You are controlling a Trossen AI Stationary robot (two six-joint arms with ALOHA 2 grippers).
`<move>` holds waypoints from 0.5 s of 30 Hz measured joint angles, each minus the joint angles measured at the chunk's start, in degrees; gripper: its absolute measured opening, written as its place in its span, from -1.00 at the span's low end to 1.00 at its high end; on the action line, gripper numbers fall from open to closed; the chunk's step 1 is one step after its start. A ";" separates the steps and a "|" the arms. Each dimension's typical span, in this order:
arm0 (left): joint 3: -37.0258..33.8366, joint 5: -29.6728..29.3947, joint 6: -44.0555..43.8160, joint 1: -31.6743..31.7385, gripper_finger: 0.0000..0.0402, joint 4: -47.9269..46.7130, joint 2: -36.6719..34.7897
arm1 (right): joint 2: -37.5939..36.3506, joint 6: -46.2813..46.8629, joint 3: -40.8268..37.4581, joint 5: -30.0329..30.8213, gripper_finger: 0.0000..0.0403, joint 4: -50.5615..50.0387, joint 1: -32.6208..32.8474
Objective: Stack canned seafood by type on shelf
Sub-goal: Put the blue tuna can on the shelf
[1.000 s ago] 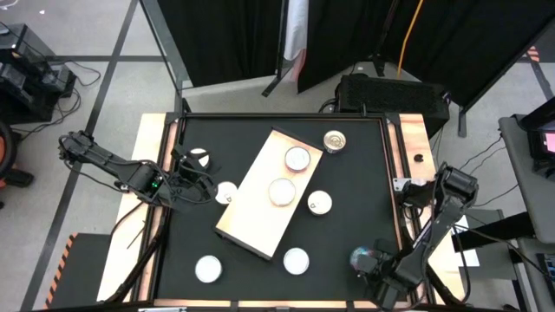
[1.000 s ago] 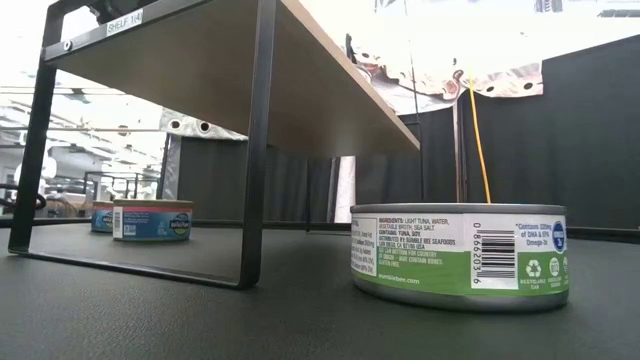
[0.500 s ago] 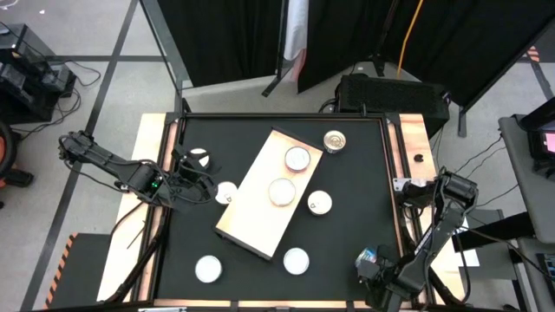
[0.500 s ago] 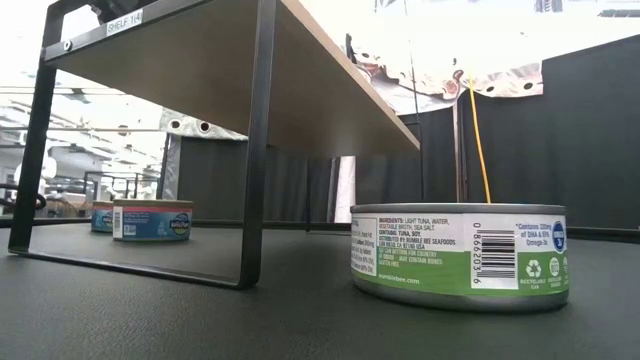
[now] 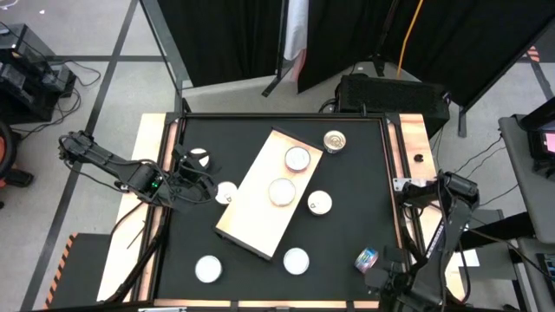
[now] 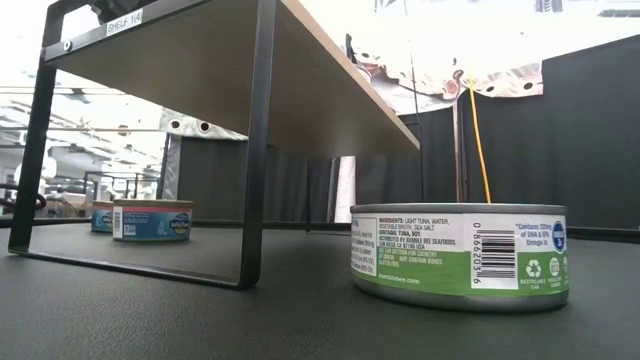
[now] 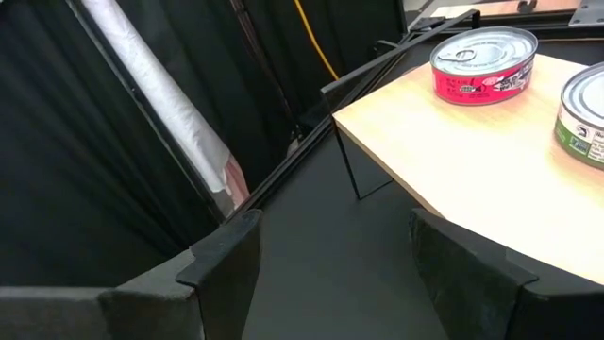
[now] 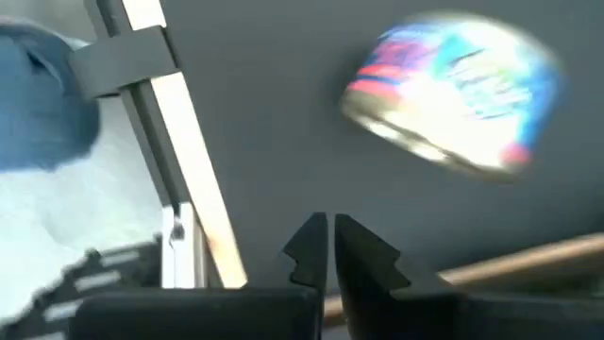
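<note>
The beige shelf (image 5: 260, 208) stands slantwise mid-table on black legs and carries two tins, one red-labelled (image 7: 481, 64) and one green-labelled (image 7: 585, 104). Several silver-topped tins stand on the black table around it, among them one (image 5: 227, 192) by its left side and one (image 5: 320, 203) by its right. A golden-topped tin (image 5: 335, 140) stands at the far end. A blue-labelled tin (image 5: 366, 258) lies tipped near the front right and is blurred in the right wrist view (image 8: 453, 90). My right gripper (image 8: 328, 241) is shut and empty, just nearer than it. My left gripper (image 7: 330, 255) is open and empty, left of the shelf.
Two more tins (image 5: 296, 260) (image 5: 208, 269) stand near the front edge, and another (image 5: 199, 158) stands at the left. In the low view a green-labelled tin (image 6: 460, 255) stands close by, beside the shelf's black leg (image 6: 255, 150). Wooden rails (image 5: 408, 147) border the table.
My right gripper has drawn back toward the table's near right corner, away from the blue-labelled tin. The tin stays about where it was, tipped on the table.
</note>
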 joint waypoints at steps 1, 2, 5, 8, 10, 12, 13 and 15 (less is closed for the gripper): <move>-0.01 -0.01 0.00 0.02 0.34 0.28 0.01 | 0.00 -2.09 2.37 -0.30 -0.84 -3.57 -0.70; 0.00 -0.05 0.13 0.02 0.34 0.68 0.00 | -0.02 -4.62 4.69 -0.94 -0.79 -7.00 -1.59; 0.00 -0.09 2.56 0.02 0.34 3.11 0.00 | -0.08 -12.68 11.07 -0.84 -0.61 -15.69 -4.62; 0.00 -0.05 4.09 0.01 0.34 5.11 0.00 | -1.72 -23.49 13.37 -0.46 -0.42 -15.35 -8.60; 0.02 -0.02 4.38 0.01 0.34 5.77 0.00 | -3.14 -28.22 13.35 0.08 -0.29 -16.24 -11.71; 0.02 0.00 4.39 0.00 0.34 5.70 0.02 | -3.92 -33.19 13.37 -0.94 -0.15 -16.21 -14.46; 0.03 0.08 4.36 -0.01 0.34 5.74 0.02 | -4.09 -35.91 13.33 -0.86 -0.08 -16.14 -15.48; 0.04 0.57 4.09 0.02 0.34 5.72 0.00 | -4.47 -40.71 13.24 -0.92 0.06 -16.14 -17.46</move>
